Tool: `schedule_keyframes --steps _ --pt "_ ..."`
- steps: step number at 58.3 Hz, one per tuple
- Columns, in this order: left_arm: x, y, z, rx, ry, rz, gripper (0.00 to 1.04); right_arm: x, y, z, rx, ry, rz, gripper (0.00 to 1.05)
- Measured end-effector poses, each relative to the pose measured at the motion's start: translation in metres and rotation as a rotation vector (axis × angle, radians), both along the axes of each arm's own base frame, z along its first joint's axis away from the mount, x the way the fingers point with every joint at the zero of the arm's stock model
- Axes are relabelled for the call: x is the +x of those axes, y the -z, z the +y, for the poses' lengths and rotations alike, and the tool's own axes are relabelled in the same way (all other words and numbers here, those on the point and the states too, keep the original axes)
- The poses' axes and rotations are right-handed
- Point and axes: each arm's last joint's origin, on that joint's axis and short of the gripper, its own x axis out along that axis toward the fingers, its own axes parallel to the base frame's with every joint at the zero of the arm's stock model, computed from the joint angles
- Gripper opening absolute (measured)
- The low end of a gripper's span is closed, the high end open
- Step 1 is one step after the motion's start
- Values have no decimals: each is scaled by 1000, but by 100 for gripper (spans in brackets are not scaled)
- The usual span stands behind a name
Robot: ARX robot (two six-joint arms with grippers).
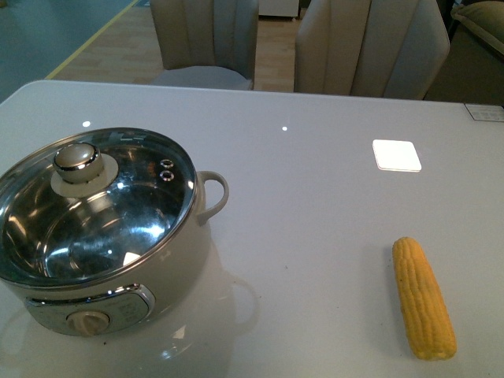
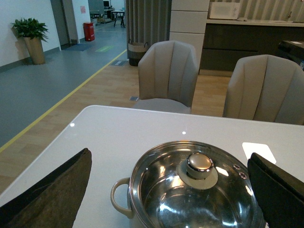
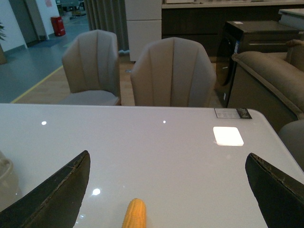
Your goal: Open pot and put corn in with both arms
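White table [image 1: 315, 213] holds lidded cream pot [image 1: 187, 250], tapered yellow corn [image 1: 424, 298].

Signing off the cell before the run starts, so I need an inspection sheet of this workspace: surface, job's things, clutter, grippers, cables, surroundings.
Surface: glossy white table, with light reflections.
Job's things: pot on the left, glass lid on it, interior looks empty; corn lying flat on the right, well apart from the pot.
Clutter: white square pad; small printed label at the far right edge.
Grippers: left gripper open, empty; right gripper open, empty.
Cables: nothing seen.
Surroundings: two beige chairs behind the table; sofa beyond the right side; potted plant far off.
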Motion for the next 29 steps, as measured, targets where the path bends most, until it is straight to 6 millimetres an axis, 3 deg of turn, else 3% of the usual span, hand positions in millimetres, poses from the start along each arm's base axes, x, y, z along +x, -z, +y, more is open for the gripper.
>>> schedule_keyframes --steps 2,7,9,19,29 --pt "0 1 0 -8 8 19 98 0 0 0 0 0 0 96" --pt "2 2 0 -81 48 446 98 0 0 0 0 -2 -1 96" --pt "5 5 0 -88 43 502 98 0 0 0 0 0 0 96" --pt "27 -2 -1 -64 44 479 98 0 0 0 0 0 0 96" --pt "77 -12 -6 -16 65 406 98 0 0 0 0 0 0 96"
